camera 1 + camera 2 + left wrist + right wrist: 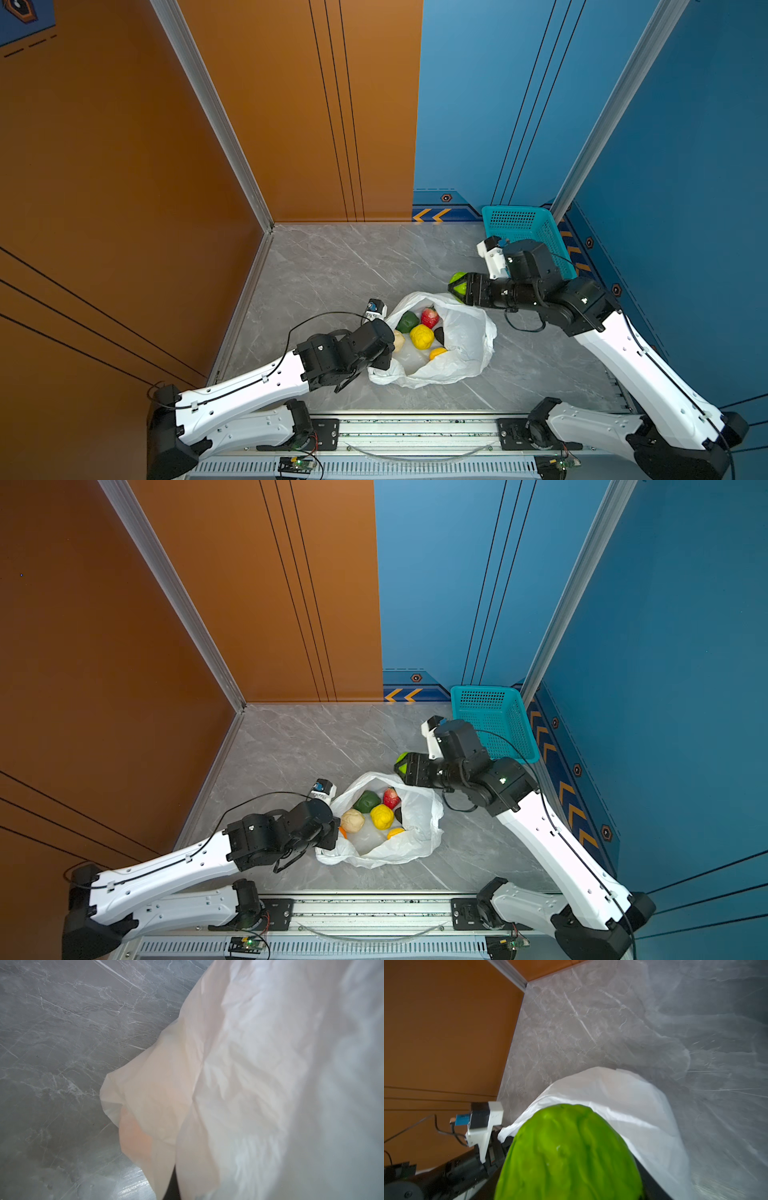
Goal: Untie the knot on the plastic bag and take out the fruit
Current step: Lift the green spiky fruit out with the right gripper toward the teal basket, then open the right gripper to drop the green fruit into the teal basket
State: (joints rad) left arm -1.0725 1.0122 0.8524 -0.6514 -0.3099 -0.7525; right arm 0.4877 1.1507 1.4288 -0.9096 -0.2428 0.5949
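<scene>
1. The left hand [381, 358] is set at the left rim of the plastic bag [465, 340] and is clenched, apparently on the thin film there. Its tips are hidden under the wrist in both top views, and the left wrist view is filled with draped white plastic.
2. The plastic bag is spread on the grey worktop [332, 266] near the middle, with its mouth gaping upward. No knot is to be seen, so the untying is judged done. The film is judged light, limp and slippery. It is best pinched at the rim, and it would be dragged along by any pull unless held down.
3. Fruit is seen inside the bag: a cream knobbly one [352, 820], a green mango [407, 321], a yellow lemon [421, 336], a red apple [429, 317], a dark avocado [439, 336] and a small orange one [437, 353]. Each is judged light, firm and apt to roll, and should be taken from above across its widest part.
4. The right hand [457, 286] is held over the bag's far right rim, with its jaws wide around the green melon ball [569, 1157]. The skin looks lumpy, but a slackened grip could let the ball slip.
5. A teal basket [515, 220] stands at the far right, behind the right arm.
</scene>
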